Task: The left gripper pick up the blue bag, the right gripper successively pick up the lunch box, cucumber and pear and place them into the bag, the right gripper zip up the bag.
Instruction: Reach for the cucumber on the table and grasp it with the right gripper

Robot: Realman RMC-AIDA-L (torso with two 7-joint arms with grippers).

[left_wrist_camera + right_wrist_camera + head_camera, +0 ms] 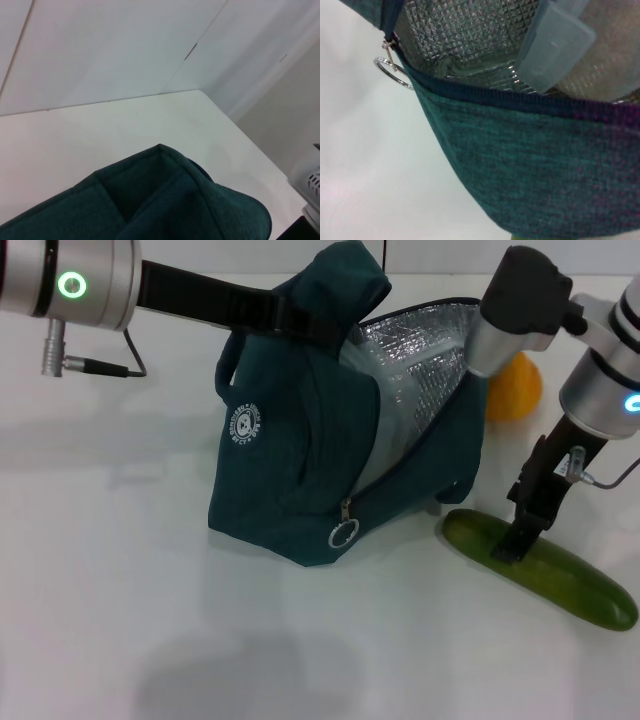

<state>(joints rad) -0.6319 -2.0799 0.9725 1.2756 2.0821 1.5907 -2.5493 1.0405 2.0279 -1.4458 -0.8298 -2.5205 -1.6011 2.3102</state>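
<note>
The blue bag (290,470) stands on the white table, its mouth open and its silver lining facing right. My left gripper (300,315) reaches in from the upper left and is shut on the bunched fabric at the bag's top; the left wrist view shows that teal fabric (165,205). The lunch box (552,45) lies inside the bag against the foil. The cucumber (570,580) lies on the table to the right of the bag, and my right gripper (520,535) is down on its left part. The pear (518,390) sits behind the bag's right side.
The zipper's ring pull (343,534) hangs at the bag's front lower corner, also seen as the ring pull (390,75) in the right wrist view. White table (120,590) stretches to the left and front of the bag.
</note>
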